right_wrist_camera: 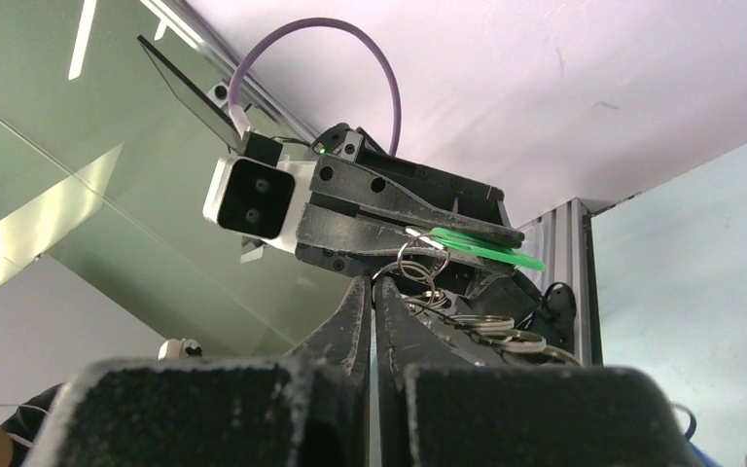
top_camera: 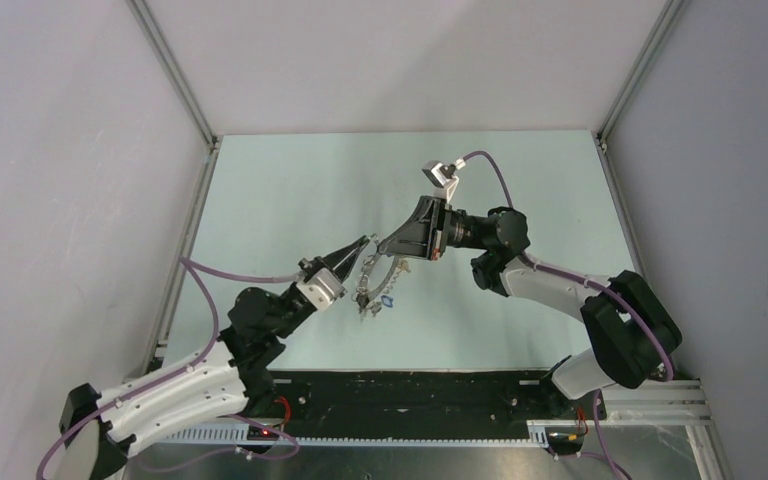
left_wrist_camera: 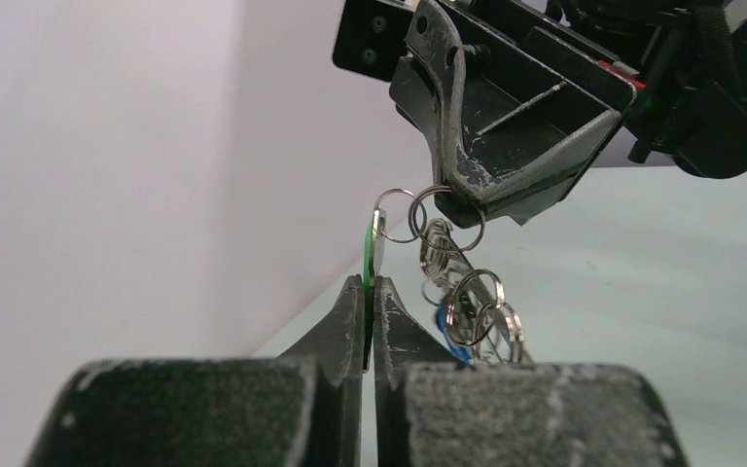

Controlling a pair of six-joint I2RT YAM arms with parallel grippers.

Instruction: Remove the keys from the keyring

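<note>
The keys point(top_camera: 373, 288) hang in the air between both grippers as a bunch of silver split rings and keys point(left_wrist_camera: 472, 309). A blue tag point(left_wrist_camera: 453, 339) shows among them. My left gripper point(left_wrist_camera: 370, 284) is shut on a flat green-headed key point(left_wrist_camera: 367, 251), held edge-on between its pads. That same green key point(right_wrist_camera: 486, 246) shows in the right wrist view. My right gripper point(right_wrist_camera: 371, 282) is shut on a small silver split ring point(right_wrist_camera: 416, 261) at the top of the bunch. In the top view the left gripper point(top_camera: 367, 241) and right gripper point(top_camera: 381, 246) nearly touch at their tips. The keyring is visible within the bunch.
The pale green table point(top_camera: 290, 190) lies below, framed by aluminium rails point(top_camera: 185, 250) and white walls. Purple cables point(top_camera: 495, 175) loop off each wrist. A black strip point(top_camera: 410, 395) runs along the near edge by the arm bases.
</note>
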